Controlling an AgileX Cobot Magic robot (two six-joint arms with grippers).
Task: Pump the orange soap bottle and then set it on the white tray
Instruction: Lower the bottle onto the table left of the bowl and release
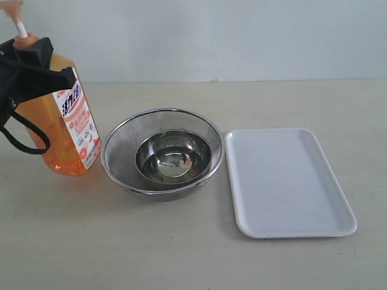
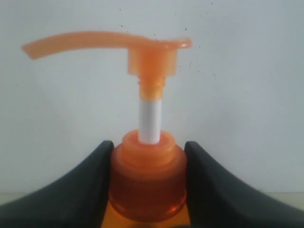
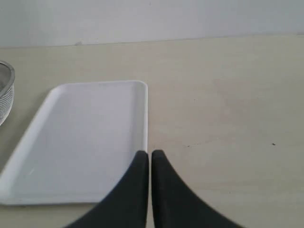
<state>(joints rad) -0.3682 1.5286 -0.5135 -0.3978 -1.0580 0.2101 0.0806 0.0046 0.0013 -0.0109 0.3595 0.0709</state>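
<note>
Where the exterior view is taken as a clock face centred on the mesh bowl [image 1: 121, 145], one bottle [image 1: 60, 136] is seen at 9 o'clock and one tray [image 1: 290, 181] at 3 o'clock, all on a pale table [image 1: 181, 254]. The bottle is thus kept well apart from the tray, with the bowl between them, and nothing is carried by the tray. One smaller steel bowl [image 1: 172, 158] is nested inside the mesh one, so two bowls are counted. The bottle is tilted, its top leaning toward 11 o'clock and its one label [image 1: 78, 124] turned toward the bowls; whether its base touches the table cannot be told. The left gripper [image 2: 148, 156] is clamped on the bottle's neck, one black finger pressed against each side of the orange collar. Above the collar one white stem [image 2: 150, 121] is exposed, and the single pump head [image 2: 152, 52] is raised on it, untouched. The right gripper [image 3: 150, 159] is seen only in its own wrist view: its two fingers are closed together on nothing, poised above the table just beside a long rim of the tray.
</note>
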